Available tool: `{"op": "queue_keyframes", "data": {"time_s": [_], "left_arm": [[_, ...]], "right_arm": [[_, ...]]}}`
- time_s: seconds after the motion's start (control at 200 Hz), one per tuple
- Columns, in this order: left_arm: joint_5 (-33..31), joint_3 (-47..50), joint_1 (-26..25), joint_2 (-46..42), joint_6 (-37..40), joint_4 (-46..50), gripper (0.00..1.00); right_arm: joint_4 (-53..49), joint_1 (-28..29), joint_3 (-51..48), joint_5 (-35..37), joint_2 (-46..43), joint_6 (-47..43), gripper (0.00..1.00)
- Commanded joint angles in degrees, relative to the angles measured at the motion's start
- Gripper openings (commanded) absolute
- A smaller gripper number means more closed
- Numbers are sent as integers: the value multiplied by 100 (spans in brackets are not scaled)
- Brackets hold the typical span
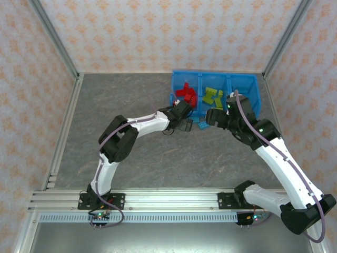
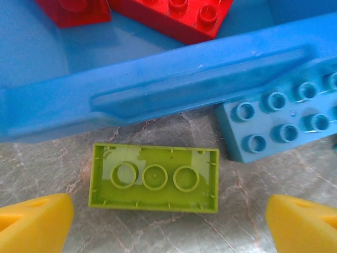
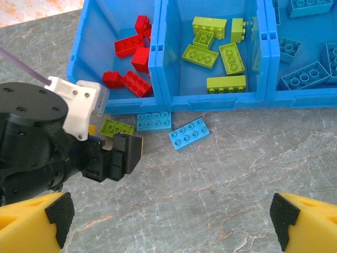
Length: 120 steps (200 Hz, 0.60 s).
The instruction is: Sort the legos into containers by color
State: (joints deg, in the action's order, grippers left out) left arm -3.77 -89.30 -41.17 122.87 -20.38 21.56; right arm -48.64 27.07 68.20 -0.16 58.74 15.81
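Left wrist view: the left pincer (image 2: 168, 227) hangs over the grey table (image 2: 253, 226) with its yellow fingertips (image 2: 34, 224) spread wide, and nothing is gripped.
Green brick (image 2: 154, 178): lies upside down on the table, hollow side up. It sits between the two fingertips and just ahead of them, touching neither.
Bin (image 2: 158, 89): its blue front wall runs just beyond the green brick. The brick is outside the bin, close to that wall.
Red bricks (image 2: 176, 16): inside the compartment behind the wall.
Near blue brick (image 2: 279, 118): studs up on the table, hard by the bin wall. It is just to the right of the green brick and apart from it.
Right wrist view: the right pincer (image 3: 168, 221) is open as well. Its fingertips stand far apart over bare table and hold nothing.
Far blue brick (image 3: 189, 133): on the table in front of the middle compartment, well ahead of the right pincer, between it and the bin.
Compartments: red on the left, yellow-green bricks (image 3: 216, 52) in the middle, light blue bricks (image 3: 305, 76) on the right.
Top view: both pincers sit at the bin's near side — the left by the red compartment, the right by the middle one.
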Motion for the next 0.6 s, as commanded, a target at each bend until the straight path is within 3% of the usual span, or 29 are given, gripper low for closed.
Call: {"op": "queue_keyframes", "data": {"time_s": [0.0,0.165,0.596], "left_arm": [[-338,-219,30,142,423,189,95],[-498,-203,31,296,688,89,93],[-260,-143,61,547,567,-30,72]], "right_arm": [[-148,20,26,169,-29,-61,97],[-172,18,9,146,-33,13,97],[-248,18,31,16,6,195,97]]}}
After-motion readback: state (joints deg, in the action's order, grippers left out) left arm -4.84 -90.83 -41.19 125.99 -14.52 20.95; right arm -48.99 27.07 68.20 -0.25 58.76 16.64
